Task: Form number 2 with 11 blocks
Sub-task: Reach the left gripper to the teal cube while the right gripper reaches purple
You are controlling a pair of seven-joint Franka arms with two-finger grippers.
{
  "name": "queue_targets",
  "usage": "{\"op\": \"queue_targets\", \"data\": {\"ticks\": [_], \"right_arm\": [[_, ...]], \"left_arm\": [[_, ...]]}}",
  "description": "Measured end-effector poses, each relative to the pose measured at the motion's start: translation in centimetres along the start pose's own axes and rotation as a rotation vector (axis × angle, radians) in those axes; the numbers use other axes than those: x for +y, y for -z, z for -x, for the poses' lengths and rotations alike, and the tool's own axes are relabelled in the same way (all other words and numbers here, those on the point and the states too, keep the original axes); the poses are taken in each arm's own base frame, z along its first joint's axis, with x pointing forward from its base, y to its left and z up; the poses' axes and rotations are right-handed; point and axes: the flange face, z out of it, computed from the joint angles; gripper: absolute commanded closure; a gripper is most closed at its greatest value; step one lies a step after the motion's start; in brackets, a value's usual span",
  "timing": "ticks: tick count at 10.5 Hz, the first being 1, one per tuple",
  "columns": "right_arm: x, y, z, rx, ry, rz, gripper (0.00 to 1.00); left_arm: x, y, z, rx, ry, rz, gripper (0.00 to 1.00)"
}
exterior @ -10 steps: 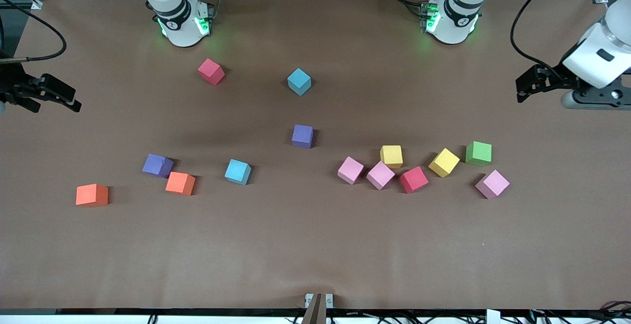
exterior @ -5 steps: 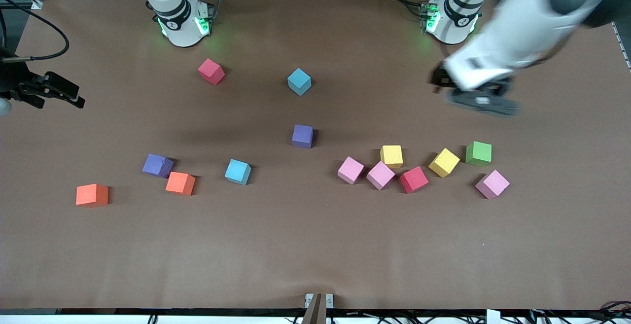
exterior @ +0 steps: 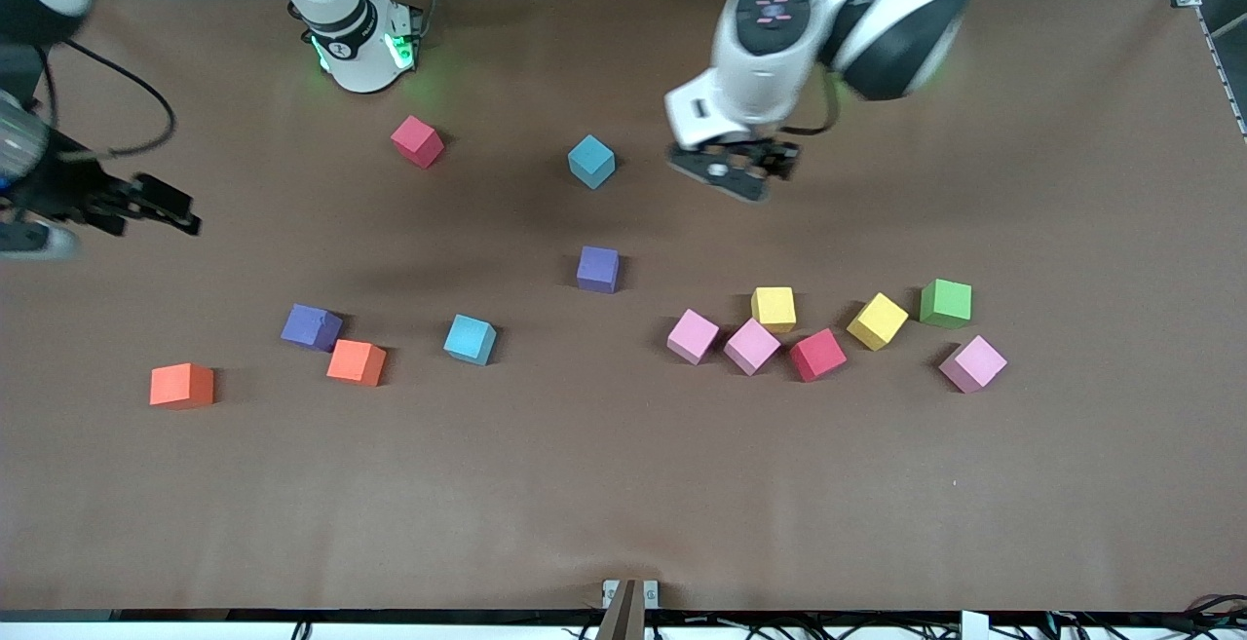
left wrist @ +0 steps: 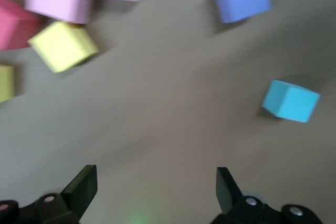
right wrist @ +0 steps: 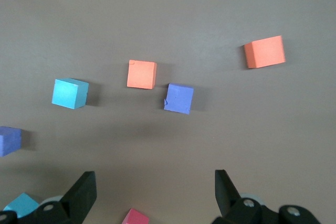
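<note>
The blocks lie loose and scattered on the table, and no number 2 is in view. A red block (exterior: 417,141) and a blue block (exterior: 591,161) sit nearest the bases, with a purple block (exterior: 597,269) mid-table. Purple (exterior: 311,326), orange (exterior: 356,362), orange (exterior: 181,385) and blue (exterior: 470,339) blocks lie toward the right arm's end. Pink (exterior: 693,336), pink (exterior: 751,346), yellow (exterior: 774,309), red (exterior: 816,355), yellow (exterior: 877,320) and pink (exterior: 972,363) blocks cluster toward the left arm's end. My left gripper (exterior: 736,170) (left wrist: 156,187) hangs open and empty over bare table beside the blue block (left wrist: 291,100). My right gripper (exterior: 170,213) (right wrist: 155,192) hangs open and empty at its table end.
A green cube (exterior: 945,303) stands in the cluster beside the yellow block. The brown table (exterior: 623,504) has wide bare room along the edge nearest the front camera. A small bracket (exterior: 629,593) sits at that edge.
The left arm has swung from its end of the table to beside the blue block near the bases. The right gripper crept slightly inward. No block has moved.
</note>
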Motion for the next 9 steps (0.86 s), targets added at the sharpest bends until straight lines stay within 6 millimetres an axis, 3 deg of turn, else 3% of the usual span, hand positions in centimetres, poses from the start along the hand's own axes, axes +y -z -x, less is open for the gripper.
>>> {"op": "queue_targets", "data": {"ticks": [2, 4, 6, 9], "right_arm": [[-0.7, -4.5, -1.1, -0.061, 0.011, 0.001, 0.00], [-0.5, -7.7, -2.4, -0.084, 0.011, 0.010, 0.00], [0.1, -11.1, -3.3, -0.071, 0.026, 0.058, 0.00], [3.0, -16.7, -3.2, -0.090, -0.010, 0.080, 0.00]], "left_arm": [[7.4, -5.2, 0.5, -0.006, -0.015, 0.028, 0.00], [13.8, -9.7, 1.9, -0.017, 0.009, 0.040, 0.00], [16.8, -13.3, 2.6, -0.010, 0.010, 0.010, 0.00], [20.2, -15.8, 3.7, 0.021, -0.040, 0.025, 0.00]]}}
